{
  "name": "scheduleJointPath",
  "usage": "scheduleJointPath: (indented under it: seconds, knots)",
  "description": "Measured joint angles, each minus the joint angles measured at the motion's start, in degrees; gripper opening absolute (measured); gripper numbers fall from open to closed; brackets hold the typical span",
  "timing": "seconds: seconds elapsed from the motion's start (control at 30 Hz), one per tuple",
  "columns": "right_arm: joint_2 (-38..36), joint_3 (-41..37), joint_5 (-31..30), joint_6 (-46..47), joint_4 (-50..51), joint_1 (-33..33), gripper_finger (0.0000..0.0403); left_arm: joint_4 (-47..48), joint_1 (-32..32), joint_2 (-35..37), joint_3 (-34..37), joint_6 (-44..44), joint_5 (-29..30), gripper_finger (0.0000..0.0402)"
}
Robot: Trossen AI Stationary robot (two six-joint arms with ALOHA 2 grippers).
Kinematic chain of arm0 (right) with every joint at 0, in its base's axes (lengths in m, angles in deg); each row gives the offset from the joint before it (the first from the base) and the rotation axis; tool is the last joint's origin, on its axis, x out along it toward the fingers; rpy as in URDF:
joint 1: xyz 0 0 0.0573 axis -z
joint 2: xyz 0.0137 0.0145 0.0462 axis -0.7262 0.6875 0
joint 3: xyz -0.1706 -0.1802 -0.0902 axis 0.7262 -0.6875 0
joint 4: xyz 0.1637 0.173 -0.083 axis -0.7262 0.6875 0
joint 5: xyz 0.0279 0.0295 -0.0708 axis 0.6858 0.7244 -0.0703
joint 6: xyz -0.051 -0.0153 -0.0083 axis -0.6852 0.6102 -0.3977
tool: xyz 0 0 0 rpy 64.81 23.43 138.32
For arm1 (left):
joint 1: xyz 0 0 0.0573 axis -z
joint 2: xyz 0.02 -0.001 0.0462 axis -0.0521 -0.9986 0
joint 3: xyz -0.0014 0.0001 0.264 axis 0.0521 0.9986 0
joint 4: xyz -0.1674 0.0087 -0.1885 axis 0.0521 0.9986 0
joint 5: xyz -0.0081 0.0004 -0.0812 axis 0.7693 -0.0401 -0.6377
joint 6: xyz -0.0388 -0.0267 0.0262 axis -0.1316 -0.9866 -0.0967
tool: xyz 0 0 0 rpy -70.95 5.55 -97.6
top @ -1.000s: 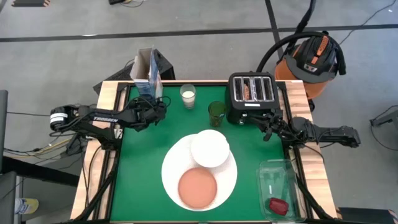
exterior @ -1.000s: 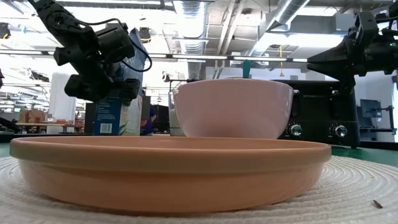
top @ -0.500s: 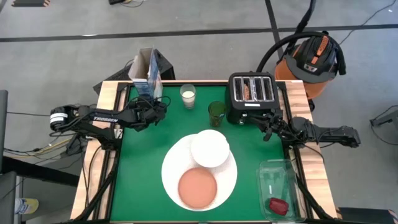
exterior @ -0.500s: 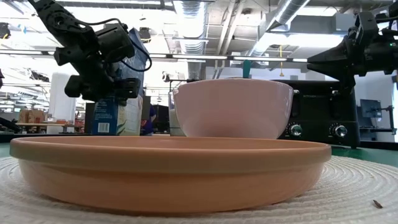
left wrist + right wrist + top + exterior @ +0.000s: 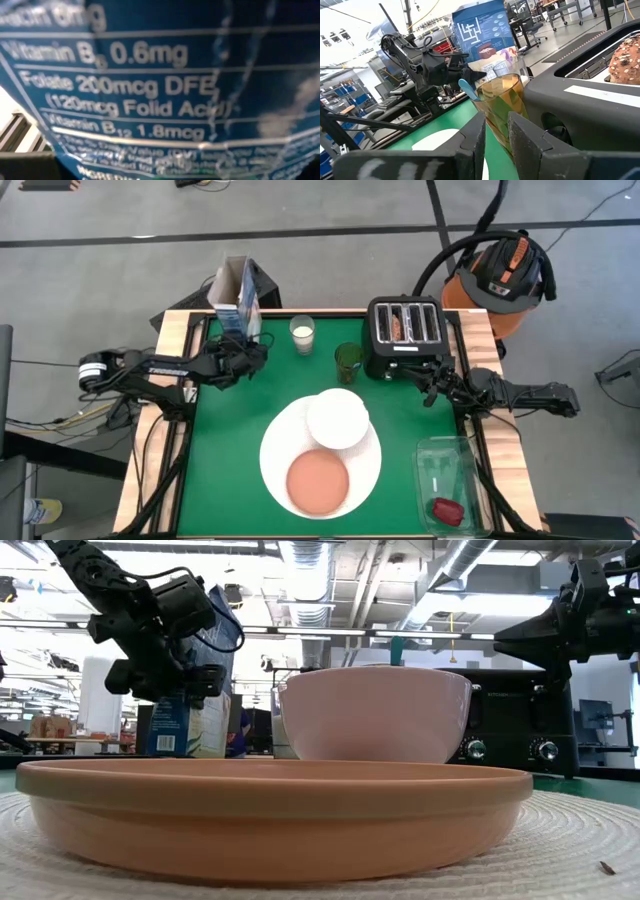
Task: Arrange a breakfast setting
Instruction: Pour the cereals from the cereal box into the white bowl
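The blue cereal box [image 5: 237,302] stands upright at the back left corner of the green table [image 5: 225,460], its long axis vertical and its top flaps open. From above, its narrow footprint runs front to back along the table's left edge. The left gripper [image 5: 252,352] is at the box's near face with its fingers closed on the box. In the left wrist view the box [image 5: 150,90] fills the picture (the print sits slightly tilted), showing nutrition text: "Vitamin B6 0.6mg", "Folate 200mcg DFE", "(120mcg Folic Acid)" and "Vitamin B12 1.8mcg". The right wrist view shows another face of the box [image 5: 482,30] carrying a maze puzzle and a bowl picture; no brand name is legible.

The large round white placemat [image 5: 275,460] lies at the centre front of the table, with the small salmon-pink plate [image 5: 318,479] on its near part and the smaller white bowl [image 5: 337,419] on its far part. A small dark-red item [image 5: 446,511] lies in the clear plastic tray [image 5: 450,465] at the front right.

The right gripper [image 5: 432,387] hovers just in front of the black toaster [image 5: 404,337], its fingers [image 5: 472,142] a narrow gap apart and holding nothing. Through that gap shows a green glass [image 5: 502,107] with a blue-handled utensil in it. The left arm reads "TROSSEN".
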Motion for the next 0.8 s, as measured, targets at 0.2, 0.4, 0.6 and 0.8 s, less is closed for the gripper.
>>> scheduleJointPath:
  seconds: [0.2,0.4,0.6,0.8]
  knots:
    - [0.02,0.00,0.00,-0.02,-0.02,0.02,0.0107,0.26,-0.96,2.38,0.00,2.96,-1.60,0.0232]
    - [0.01,0.00,0.00,0.00,-0.02,0.01,0.0107,0.47,-0.99,3.54,0.04,5.29,-1.88,0.0229]
    - [0.01,0.00,0.00,-0.01,-0.01,0.02,0.0107,0.20,-0.99,3.61,0.04,6.86,-2.32,0.0227]
    - [0.02,-0.01,0.00,-0.02,-0.02,0.00,0.0107,0.06,-0.99,3.82,0.04,10.38,-2.45,0.0227]
